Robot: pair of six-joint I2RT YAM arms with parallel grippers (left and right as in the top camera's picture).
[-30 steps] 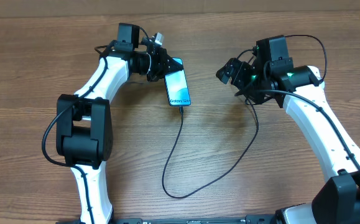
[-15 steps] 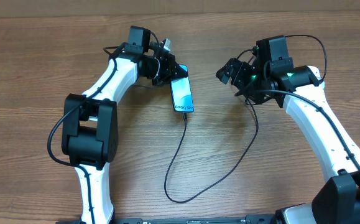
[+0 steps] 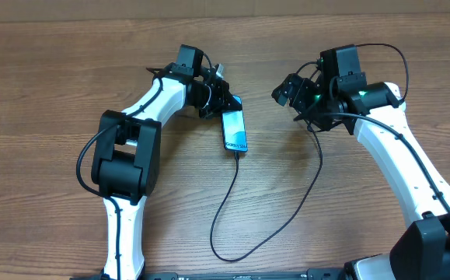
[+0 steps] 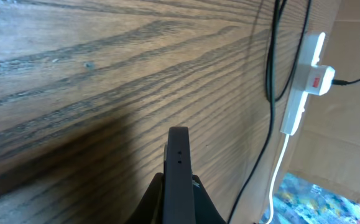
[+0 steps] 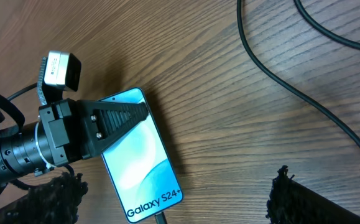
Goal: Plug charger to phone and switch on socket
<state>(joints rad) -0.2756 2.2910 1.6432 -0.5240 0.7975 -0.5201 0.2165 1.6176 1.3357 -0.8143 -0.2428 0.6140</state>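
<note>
My left gripper (image 3: 221,99) is shut on the upper end of the phone (image 3: 235,129), whose cyan screen faces up and reads "Galaxy S24+" (image 5: 143,160). In the left wrist view the phone (image 4: 178,163) stands edge-on between my fingers. The charger's plug tip (image 3: 238,154) sits in the phone's lower end, and its thin black cable (image 3: 226,210) loops toward the table's front, then runs back up right. The white socket (image 4: 306,79), with a red switch (image 4: 314,79), shows only in the left wrist view. My right gripper (image 3: 296,89) hangs open, to the right of the phone.
A thick white cord (image 4: 279,165) trails from the socket, beside black cables (image 4: 270,56). A cardboard wall (image 4: 354,137) stands behind it, with a colourful patterned sheet (image 4: 310,199) below. More black cable (image 5: 304,99) crosses the wood near my right gripper (image 5: 175,180).
My left gripper has carried the phone to the right and slightly nearer the front, dragging the plugged-in cable along. The right arm has stayed still.
</note>
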